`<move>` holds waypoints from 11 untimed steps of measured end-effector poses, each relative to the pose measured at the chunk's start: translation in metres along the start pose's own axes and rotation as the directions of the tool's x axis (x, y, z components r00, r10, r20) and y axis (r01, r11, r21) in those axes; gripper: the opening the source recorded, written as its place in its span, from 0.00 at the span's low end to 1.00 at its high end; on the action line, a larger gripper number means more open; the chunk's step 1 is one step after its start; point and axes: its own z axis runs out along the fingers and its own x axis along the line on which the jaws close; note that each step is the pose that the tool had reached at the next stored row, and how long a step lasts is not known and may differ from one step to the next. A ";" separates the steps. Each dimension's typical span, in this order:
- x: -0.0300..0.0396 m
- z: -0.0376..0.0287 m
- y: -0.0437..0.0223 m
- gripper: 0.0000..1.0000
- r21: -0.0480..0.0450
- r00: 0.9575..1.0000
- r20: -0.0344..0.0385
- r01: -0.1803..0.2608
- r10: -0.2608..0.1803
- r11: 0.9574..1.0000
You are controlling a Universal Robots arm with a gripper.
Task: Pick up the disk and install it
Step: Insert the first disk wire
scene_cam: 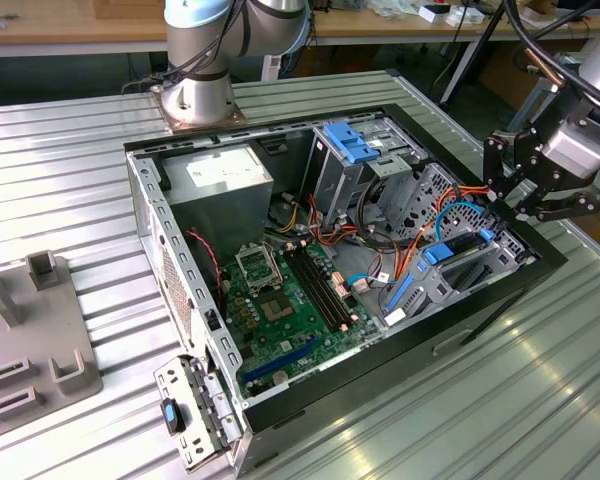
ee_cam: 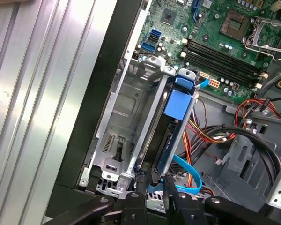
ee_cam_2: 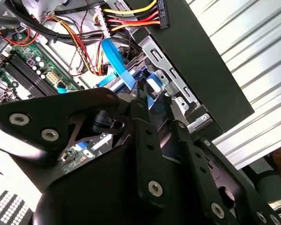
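The arm's base (scene_cam: 195, 75) stands at the far side of the scene, its silver joints capped in pale blue. On the exterior view's right the grey wrist (scene_cam: 583, 140) slopes down and toward the exterior view's left, with black cables running along it. The black hand (scene_cam: 498, 215) hangs from the wrist at the same slant, its linkage bars spread wide behind the tips. In both wrist views the two fingers (ee_cam: 140, 190) reach forward side by side, nearly parallel. Their tips are drawn close together. They are at the near end of the disk (ee_cam: 178, 103), with nothing held between them.
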 end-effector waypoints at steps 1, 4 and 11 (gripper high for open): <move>0.0000 0.0001 0.0000 0.28 0.000 1.000 -0.001 -0.009 0.009 1.000; 0.0000 0.0006 0.0001 0.28 0.003 0.997 -0.007 -0.080 0.080 0.997; 0.0002 0.0012 -0.0003 0.28 0.005 0.987 -0.014 -0.157 0.157 0.988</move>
